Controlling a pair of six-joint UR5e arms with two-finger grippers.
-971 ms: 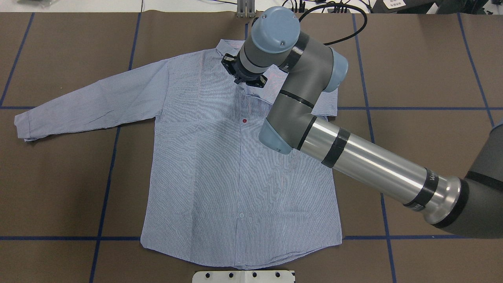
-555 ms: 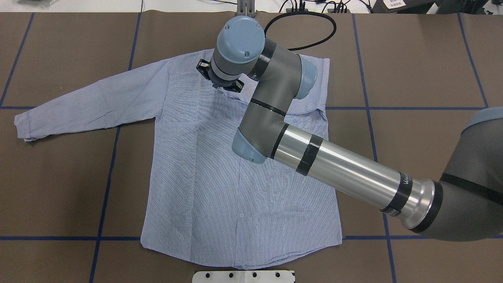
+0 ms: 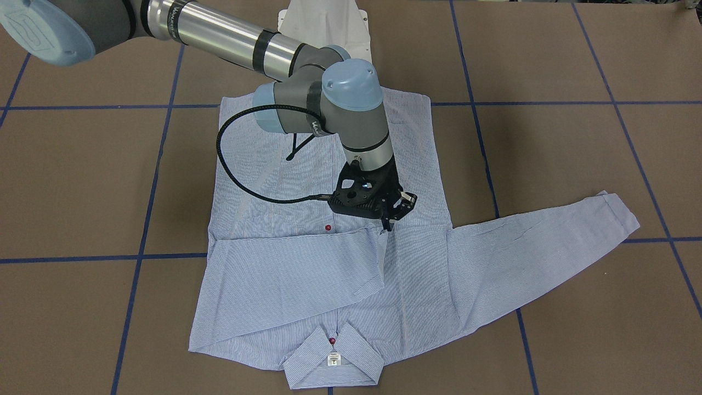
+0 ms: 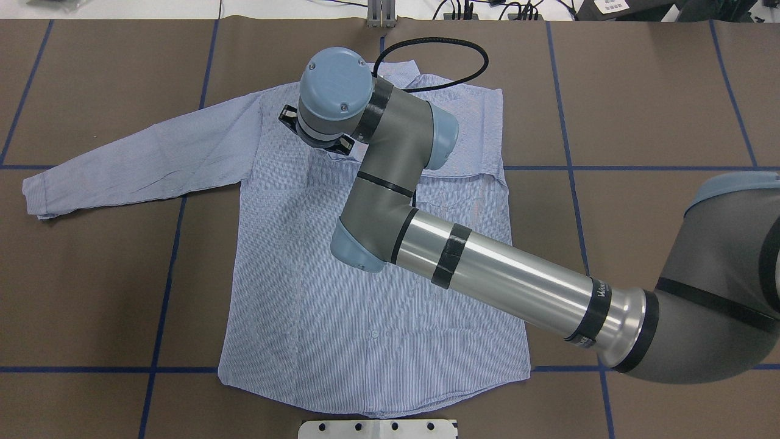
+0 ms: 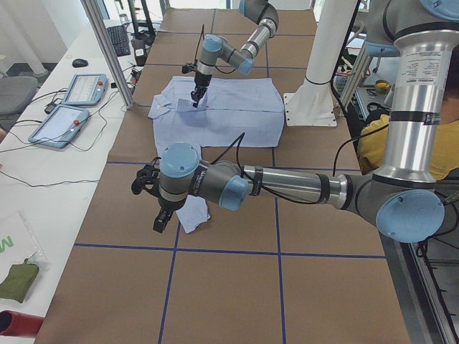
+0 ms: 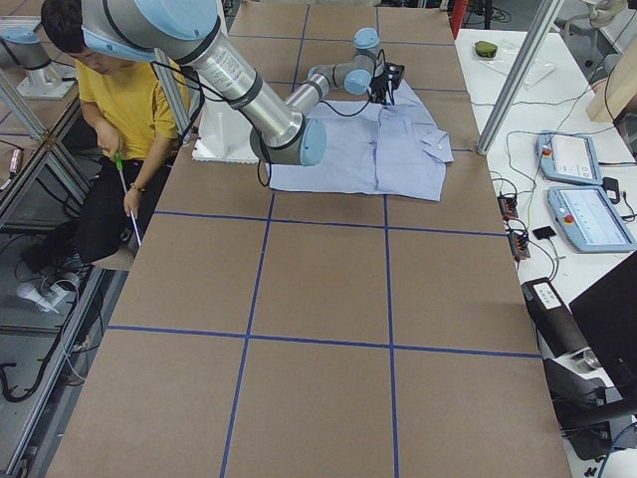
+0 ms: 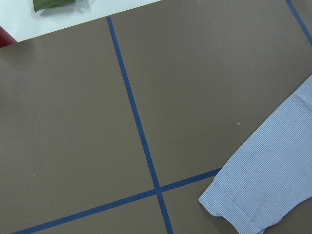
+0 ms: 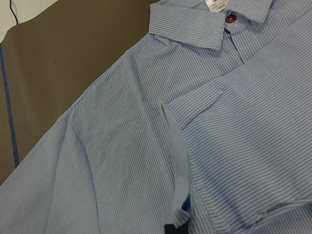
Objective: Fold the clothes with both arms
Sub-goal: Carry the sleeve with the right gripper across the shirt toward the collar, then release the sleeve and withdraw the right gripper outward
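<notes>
1 shirt (image 4: pixel 341 317) is laid front-up on the worktop (image 4: pixel 640 91). Near end: left hand (image 5: pixel 159 221) is held just beside the spread sleeve (image 3: pixel 548 236) cuff; open or closed cannot be told. Far end: right hand (image 3: pixel 392 215) is clamped on the other sleeve (image 3: pixel 296 269), which is folded across the chest. 2 red buttons (image 3: pixel 328 227) and 1 neck label (image 3: pixel 334 359) are counted.

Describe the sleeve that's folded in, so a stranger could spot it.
On the brown table with blue tape lines lies a light blue-and-white striped shirt. The folded sleeve lies across its chest, cuff at the black right gripper. The other sleeve stretches straight out over the table.
</notes>
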